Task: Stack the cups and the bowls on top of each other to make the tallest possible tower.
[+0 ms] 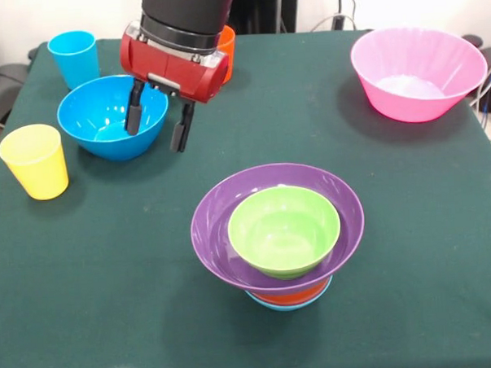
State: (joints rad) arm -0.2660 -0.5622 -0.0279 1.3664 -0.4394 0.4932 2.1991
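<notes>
Gripper (158, 124): two black fingers parted, nothing between them, hanging over the right rim of the deep blue bowl (112, 116) toward the table's (88, 305) far left corner.

Tower (278, 231): near the table's front edge, right of centre, well apart from the gripper. Green bowl (284, 229) nested in the wide purple bowl (215, 226), above an orange bowl (295, 294) and a light-blue bowl (287, 303) at the base.

Blue cup (74, 57): upright, far left corner, behind the deep blue bowl.

Yellow cup (35, 160): upright, at the left edge.

Orange cup (226, 48): mostly hidden behind the arm, near the far edge.

Pink bowl (418, 72): far right corner, standing alone.
</notes>
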